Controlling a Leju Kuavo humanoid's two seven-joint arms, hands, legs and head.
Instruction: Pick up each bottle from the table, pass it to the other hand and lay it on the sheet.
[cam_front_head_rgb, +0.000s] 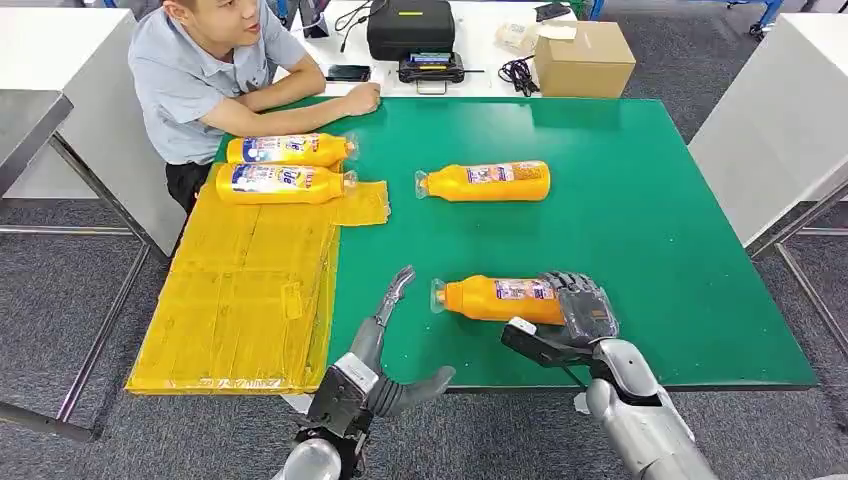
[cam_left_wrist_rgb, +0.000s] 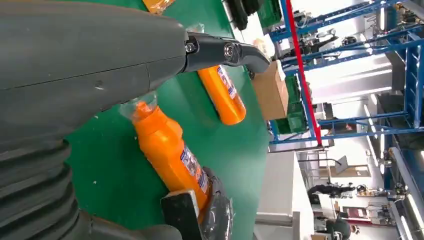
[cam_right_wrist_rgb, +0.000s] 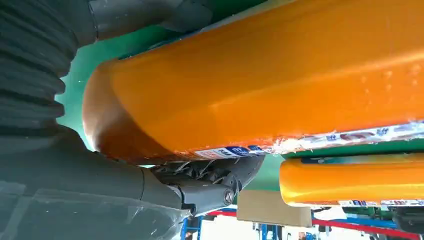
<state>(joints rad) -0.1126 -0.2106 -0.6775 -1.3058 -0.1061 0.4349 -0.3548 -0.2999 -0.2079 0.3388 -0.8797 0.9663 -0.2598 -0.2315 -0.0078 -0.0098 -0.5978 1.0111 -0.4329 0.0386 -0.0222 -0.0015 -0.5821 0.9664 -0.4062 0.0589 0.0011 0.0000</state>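
The green table carries the yellow sheet along its left side, and 2 bottles already lie side by side at the sheet's far end, near a seated person whose forearm rests on the far edge. A third bottle lies on bare green around mid-table, cap to the left. The near bottle lies close to the front edge, cap also left, and the right hand has its dark fingers wrapped over the base end with the thumb below; the right wrist view shows the orange body filling the grasp. The left hand hovers just beside the cap end, holding nothing, fingers spread wide with 1 raised toward the bottle. The grip sits at the very end of a long, smooth body, so on lifting the cap end may sag or twist out. At the handover, an early release before the left fingers close could drop the bottle off the front edge.
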